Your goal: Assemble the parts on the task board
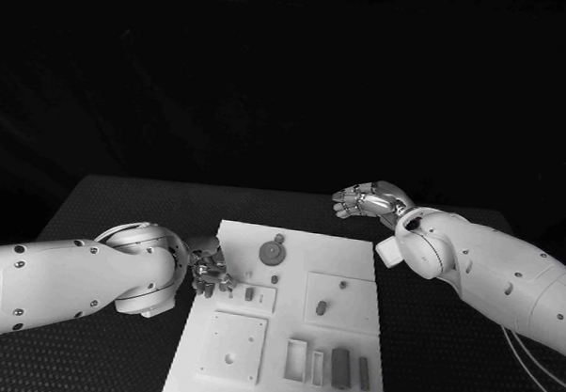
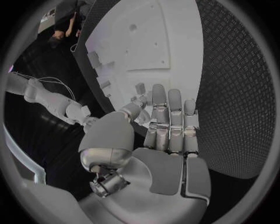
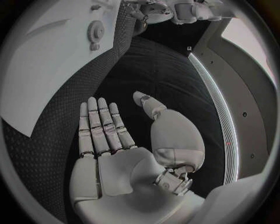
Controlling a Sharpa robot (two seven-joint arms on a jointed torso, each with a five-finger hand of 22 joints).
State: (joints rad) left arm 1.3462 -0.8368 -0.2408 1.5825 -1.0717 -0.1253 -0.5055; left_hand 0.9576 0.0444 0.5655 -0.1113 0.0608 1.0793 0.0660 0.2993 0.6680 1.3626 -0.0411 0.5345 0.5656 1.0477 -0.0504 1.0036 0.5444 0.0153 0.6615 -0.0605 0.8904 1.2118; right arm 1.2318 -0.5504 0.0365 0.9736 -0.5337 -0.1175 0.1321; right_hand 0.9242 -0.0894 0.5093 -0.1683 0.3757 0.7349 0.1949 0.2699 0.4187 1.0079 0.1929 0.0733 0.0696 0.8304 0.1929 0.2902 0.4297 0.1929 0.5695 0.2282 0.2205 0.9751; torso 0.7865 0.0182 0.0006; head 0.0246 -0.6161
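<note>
The white task board lies mid-table. On it are a dark round toothed part, a small upright part, an oval part and dark bars near the front. My left hand hovers at the board's left edge, close to the small upright part. In the left wrist view its fingers are curled, over the board, most likely with a small part in them. My right hand is over the black table beyond the board's far right corner. Its palm is bare and its fingers are straight.
A white square plate and a white frame sit on the board's near half. Black textured table surrounds the board. The right wrist view shows the toothed part on the board.
</note>
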